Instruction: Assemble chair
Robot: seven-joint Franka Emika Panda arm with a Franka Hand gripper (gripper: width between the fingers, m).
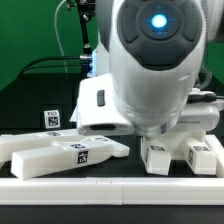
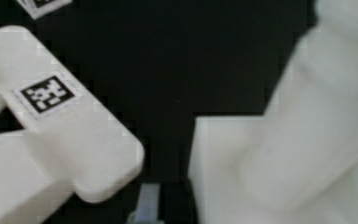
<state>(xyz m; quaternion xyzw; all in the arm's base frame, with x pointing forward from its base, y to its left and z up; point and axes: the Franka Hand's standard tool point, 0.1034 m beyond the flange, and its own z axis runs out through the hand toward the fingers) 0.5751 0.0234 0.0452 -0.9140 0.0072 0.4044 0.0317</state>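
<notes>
While the glossy white gripper hangs clenched, apparently holding a white part, beside the matte white tagged plastic leg, it wants to set that part down before opening.

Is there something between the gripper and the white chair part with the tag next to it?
Nothing visible. In the wrist view the shut gripper sits close beside the tagged white part, with only dark table showing between them. The exterior view hides this spot.
</notes>
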